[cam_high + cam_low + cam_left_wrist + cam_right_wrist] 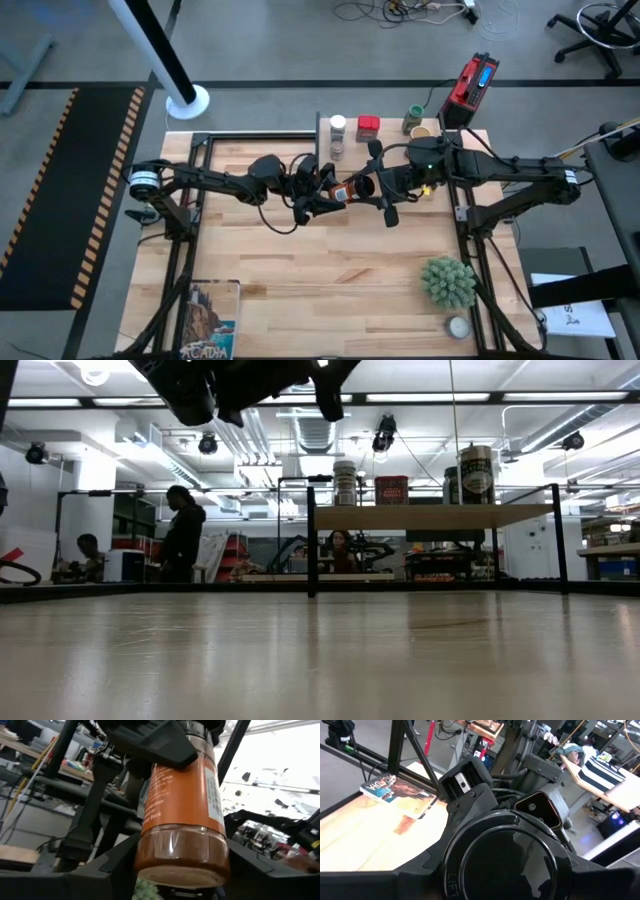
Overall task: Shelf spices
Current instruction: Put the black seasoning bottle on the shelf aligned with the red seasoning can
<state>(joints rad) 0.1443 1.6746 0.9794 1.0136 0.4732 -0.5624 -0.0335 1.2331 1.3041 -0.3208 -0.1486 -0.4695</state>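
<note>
A spice jar [343, 190] with an orange label and a black lid hangs level in the air over the table's middle, between both grippers. My left gripper [325, 192] is shut on its base end, and my right gripper [368, 186] is shut on its lid end. The shelf [430, 517] stands at the far edge. On it stand a white-lidded jar [345, 482], a red tin [391, 490] and a green-lidded jar [476, 473]. In the low view both grippers show only at the top, high above the table. My left gripper pinches the jar's base end [150, 865] between its two fingers, coming level from the table's left and lying along the jar. The jar is lifted clear and lies level. My right gripper has the black lid [505, 862] between its two fingers, coming level from the table's right, the lid's top facing its wrist. One finger [150, 740] reaches along the jar past the lid onto the label's upper part.
A spiky green plant [447, 282] and a flat white round tin [458, 326] sit at the near right. A book [210, 318] lies at the near left edge. A red and black device [470, 85] stands beyond the far right corner. People show in the room behind.
</note>
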